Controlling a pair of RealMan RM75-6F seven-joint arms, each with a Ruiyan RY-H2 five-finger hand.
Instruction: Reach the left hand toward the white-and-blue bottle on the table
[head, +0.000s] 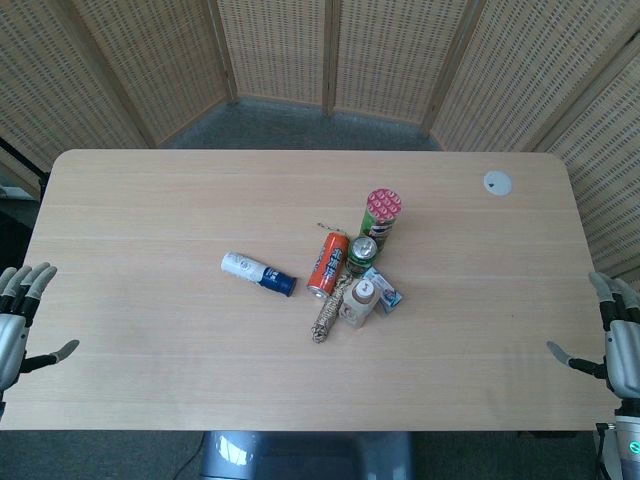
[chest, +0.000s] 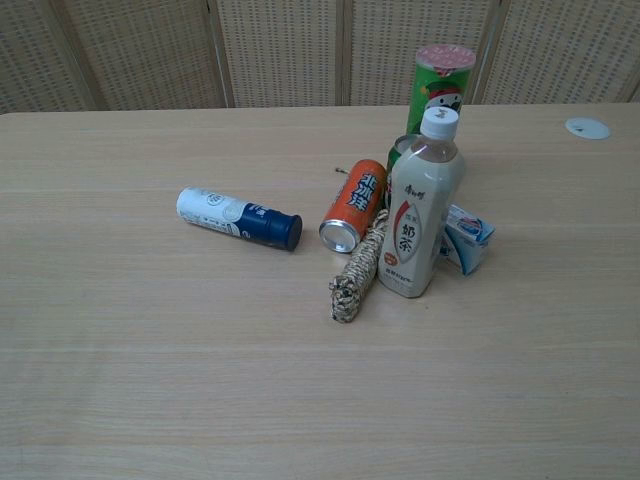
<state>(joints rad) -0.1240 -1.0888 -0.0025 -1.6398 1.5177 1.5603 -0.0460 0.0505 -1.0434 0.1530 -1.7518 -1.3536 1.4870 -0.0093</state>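
Observation:
The white-and-blue bottle (head: 258, 273) (chest: 238, 218) lies on its side left of the table's middle, its blue cap end pointing right toward the other items. My left hand (head: 20, 320) is at the table's left edge in the head view, fingers spread and holding nothing, far to the left of the bottle. At the right edge my right hand (head: 612, 338) is likewise spread and empty. The chest view shows neither hand.
Right of the bottle cluster an orange can (head: 328, 264) on its side, a braided rope (head: 330, 310), an upright milk-tea bottle (chest: 420, 205), a green can (head: 362, 254), a green chip tube (head: 381, 218) and a small blue-white carton (chest: 466, 238). A white disc (head: 497, 182) lies far right.

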